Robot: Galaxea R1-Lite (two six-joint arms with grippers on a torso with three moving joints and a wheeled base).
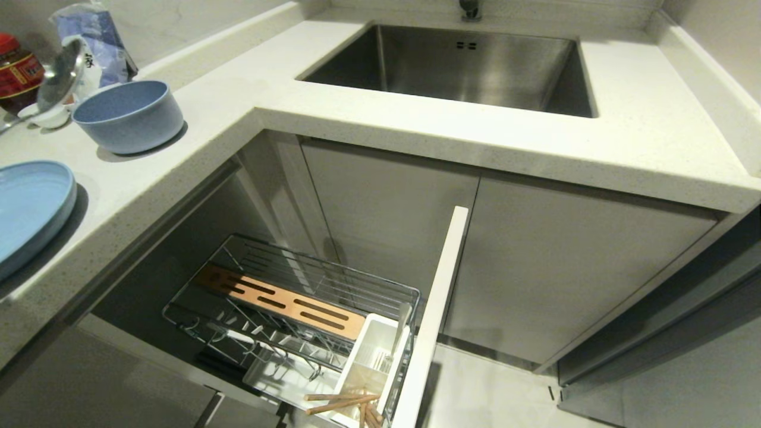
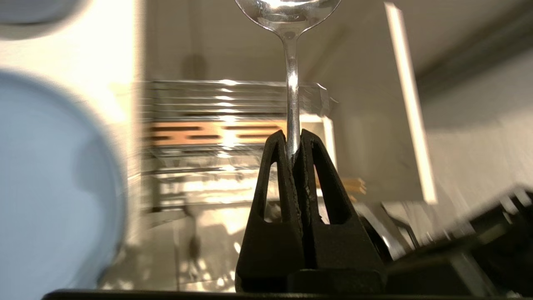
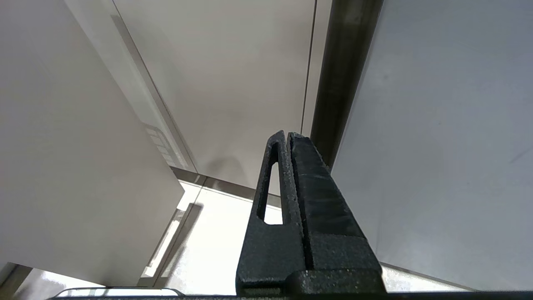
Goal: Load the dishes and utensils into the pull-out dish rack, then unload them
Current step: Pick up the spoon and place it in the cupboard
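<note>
The left gripper [image 2: 293, 143] has its two black fingers pinched tight on the handle of the one silver spoon [image 2: 291, 75]; the spoon's long axis runs straight out past the fingertips, bowl end leading, aimed toward the pull-out dish rack [image 2: 216, 121] beyond it, and that arm doesn't show in the head view at all; the right gripper [image 3: 287, 137] is just parked low by the cabinet doors [image 3: 233, 83], fingers pressed together on nothing.

Moving out from there; the rack [image 1: 285, 297] is pulled out below the surface [image 1: 416, 131], one wooden bar [image 1: 279, 300] with slots running diagonally across the wire basket, one white utensil caddy [image 1: 371, 356] at the near corner right against the pale cabinet front [image 1: 434, 309]; the chopsticks [image 1: 342, 403] are in the caddy, looks like a pair plus maybe more ends poking out, hard to count, lying tilted with the ends sticking out toward the left.

Up on the surface to the left: one round blue bowl [image 1: 128, 116] sitting upright, and one big light-blue plate [image 1: 30, 208] flat, nearer the camera, the two well apart; behind the bowl a small white saucer [image 1: 44, 116], a bag [image 1: 95, 47] and a red jar [image 1: 18, 71]; one steel sink [image 1: 464, 65] at the back.
</note>
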